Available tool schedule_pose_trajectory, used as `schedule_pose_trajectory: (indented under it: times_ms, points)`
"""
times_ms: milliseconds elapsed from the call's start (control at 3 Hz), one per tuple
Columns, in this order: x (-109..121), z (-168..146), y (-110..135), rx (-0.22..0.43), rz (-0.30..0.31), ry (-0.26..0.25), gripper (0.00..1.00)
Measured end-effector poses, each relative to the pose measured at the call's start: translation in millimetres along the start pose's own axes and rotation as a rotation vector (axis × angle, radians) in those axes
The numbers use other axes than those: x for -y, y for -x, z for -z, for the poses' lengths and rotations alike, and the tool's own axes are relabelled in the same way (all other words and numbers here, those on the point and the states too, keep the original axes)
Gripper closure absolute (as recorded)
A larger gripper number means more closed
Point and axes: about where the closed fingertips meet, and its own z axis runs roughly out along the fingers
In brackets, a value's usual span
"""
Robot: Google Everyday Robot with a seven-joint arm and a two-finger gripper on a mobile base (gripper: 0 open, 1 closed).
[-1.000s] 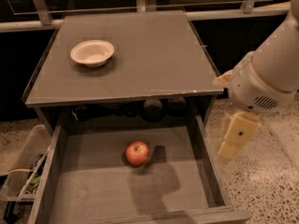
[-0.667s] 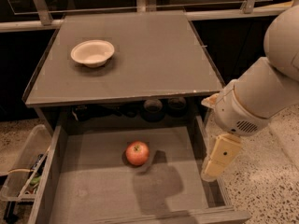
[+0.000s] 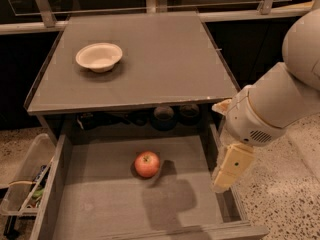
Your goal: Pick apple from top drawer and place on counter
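Note:
The small red apple (image 3: 147, 164) lies on the flat grey bottom of the open top drawer (image 3: 100, 204), a little right of its middle. The grey-brown counter (image 3: 165, 59) lies above and behind the drawer. My gripper (image 3: 229, 170) hangs from the white arm over the drawer's right wall, right of the apple and above it. It holds nothing that I can see.
A white bowl (image 3: 99, 57) stands on the counter's left part. A clear plastic bin (image 3: 22, 184) with small items hangs left of the drawer. Dark round objects (image 3: 164, 115) sit in the shadow under the counter behind the drawer. Speckled floor lies to the right.
The arm and gripper have moved left and down, from beside the cabinet's right side to over the drawer's right wall. The apple and bowl have not moved.

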Motion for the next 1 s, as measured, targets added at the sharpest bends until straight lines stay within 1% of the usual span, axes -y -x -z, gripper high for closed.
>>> schedule_pose_trajectory:
  times_ms: [333,667,1000]
  points:
    - [5.9,-20.6,19.3,0.082,0.043,-0.023,0.0]
    - [18.2,-47.0,35.9,0.184,0.063,-0.045,0.0]
    - [22.5,-75.0,41.4,0.284,0.036,-0.035,0.0]
